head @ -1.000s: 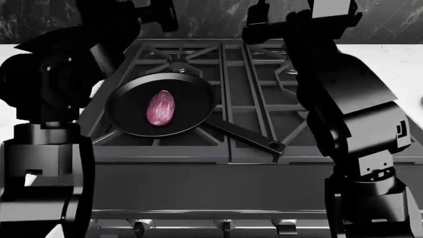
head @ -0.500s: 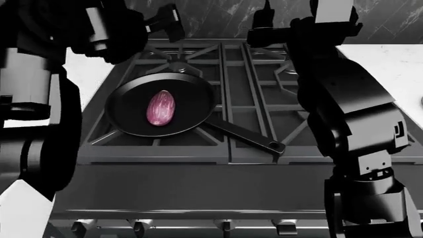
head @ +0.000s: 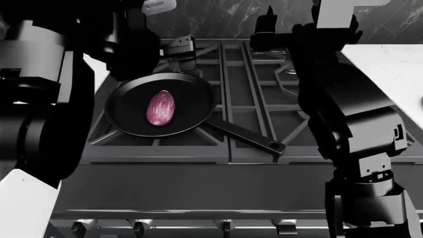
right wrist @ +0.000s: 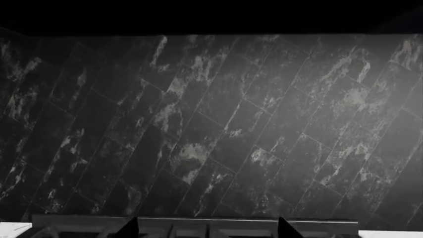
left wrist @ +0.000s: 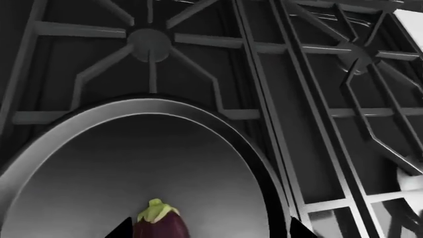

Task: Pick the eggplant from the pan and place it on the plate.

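Note:
The pinkish-purple eggplant (head: pixel 161 107) lies in the middle of the black pan (head: pixel 126 96), which sits on the stove's front left burner with its handle (head: pixel 246 135) pointing front right. My left gripper (head: pixel 182 49) hovers above the pan's far rim. In the left wrist view the left gripper (left wrist: pixel 208 233) is open, its tips wide apart, with the green-capped eggplant (left wrist: pixel 160 225) close beside one tip and the pan (left wrist: pixel 198 116) below. My right gripper (head: pixel 268 20) is raised over the back of the stove. The right gripper (right wrist: pixel 208 230) is open and holds nothing. The plate is out of view.
A dark stove with cast-iron grates (head: pixel 254 79) fills the middle. White countertop (head: pixel 390 64) lies to its right, and more countertop (head: pixel 96 69) to its left. A black marble backsplash (right wrist: pixel 218 124) stands behind. My bulky arms block both sides of the head view.
My left arm has swung in and its gripper has dropped from high at the back down toward the pan's far rim. The right arm, pan and eggplant have hardly moved.

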